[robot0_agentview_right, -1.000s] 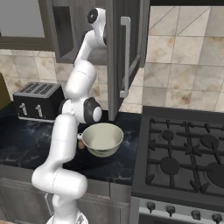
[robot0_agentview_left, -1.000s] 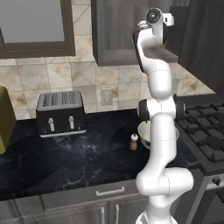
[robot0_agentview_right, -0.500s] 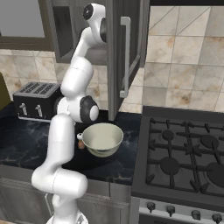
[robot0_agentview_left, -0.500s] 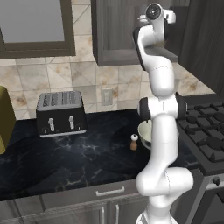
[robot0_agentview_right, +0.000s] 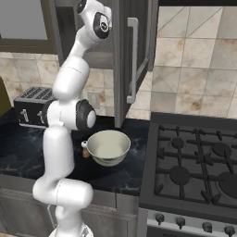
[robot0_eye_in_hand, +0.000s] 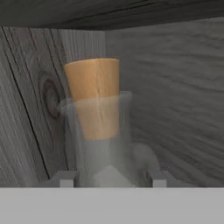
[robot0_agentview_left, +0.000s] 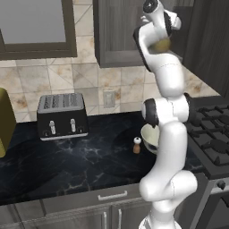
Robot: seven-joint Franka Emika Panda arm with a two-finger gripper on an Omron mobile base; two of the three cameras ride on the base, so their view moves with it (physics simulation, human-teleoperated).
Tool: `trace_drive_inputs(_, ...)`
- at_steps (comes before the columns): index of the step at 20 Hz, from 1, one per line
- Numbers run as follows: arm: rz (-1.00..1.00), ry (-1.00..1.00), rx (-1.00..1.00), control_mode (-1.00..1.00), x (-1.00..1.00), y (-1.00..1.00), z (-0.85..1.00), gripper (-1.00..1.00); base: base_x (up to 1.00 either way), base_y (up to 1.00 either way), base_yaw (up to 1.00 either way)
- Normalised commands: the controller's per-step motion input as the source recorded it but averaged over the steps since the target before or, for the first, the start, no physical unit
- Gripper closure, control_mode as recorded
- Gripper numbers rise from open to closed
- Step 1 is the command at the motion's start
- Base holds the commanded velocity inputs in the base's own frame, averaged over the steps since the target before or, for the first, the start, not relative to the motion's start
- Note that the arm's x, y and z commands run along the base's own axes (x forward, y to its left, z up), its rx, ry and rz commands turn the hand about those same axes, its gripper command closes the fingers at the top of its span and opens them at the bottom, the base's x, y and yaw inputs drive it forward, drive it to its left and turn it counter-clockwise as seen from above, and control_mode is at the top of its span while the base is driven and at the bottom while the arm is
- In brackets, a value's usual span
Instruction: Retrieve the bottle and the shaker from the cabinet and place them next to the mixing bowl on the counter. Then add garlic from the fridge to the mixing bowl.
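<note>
My gripper [robot0_eye_in_hand: 111,179] is up inside the dark grey cabinet [robot0_agentview_left: 120,31], shut on the bottle [robot0_eye_in_hand: 98,131]. The fingertips [robot0_eye_in_hand: 65,179] sit on both sides of its glass body, and the orange-brown stopper stands up between them. In the left base view the bottle's amber stopper [robot0_agentview_left: 160,44] shows by my hand at the cabinet opening. The small brown shaker [robot0_agentview_left: 137,145] stands on the black counter [robot0_agentview_left: 67,161], just left of the cream mixing bowl [robot0_agentview_left: 150,136]. In the right base view the mixing bowl [robot0_agentview_right: 109,146] sits near the stove, with the shaker [robot0_agentview_right: 85,152] half hidden behind it.
The cabinet door [robot0_agentview_right: 134,55] hangs open to the right of my arm. A black toaster [robot0_agentview_left: 61,116] stands at the back left of the counter. A gas stove [robot0_agentview_right: 199,162] lies to the right. Grey drawers [robot0_agentview_left: 112,197] run under the counter.
The upper arm and hand have moved slightly up and to the left with the bottle. Bowl and shaker have not moved.
</note>
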Motion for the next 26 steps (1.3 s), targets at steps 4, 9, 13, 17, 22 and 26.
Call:
trace_drive_inputs(4,-0.13,-0.19,0.08,-1.0,-0.05,0.32,-0.31,1.0,0.0,0.0,0.0)
trace_drive_inputs(9,-0.02,-0.19,0.0,-1.0,-0.41,0.2,-0.19,1.0,0.0,0.0,0.0)
trace_drive_inputs(13,0.0,-0.11,-0.06,-1.0,-0.87,0.04,0.13,1.0,0.0,0.0,0.0)
trace_drive_inputs(17,0.0,0.0,-0.05,-1.0,-0.77,0.16,0.06,1.0,0.0,0.0,0.0)
trace_drive_inputs(22,-0.03,0.0,-0.04,-1.0,-0.91,0.46,0.01,1.0,0.0,0.0,0.0)
trace_drive_inputs(26,-0.07,0.0,-0.01,-1.0,-1.0,0.57,0.12,1.0,0.0,0.0,0.0)
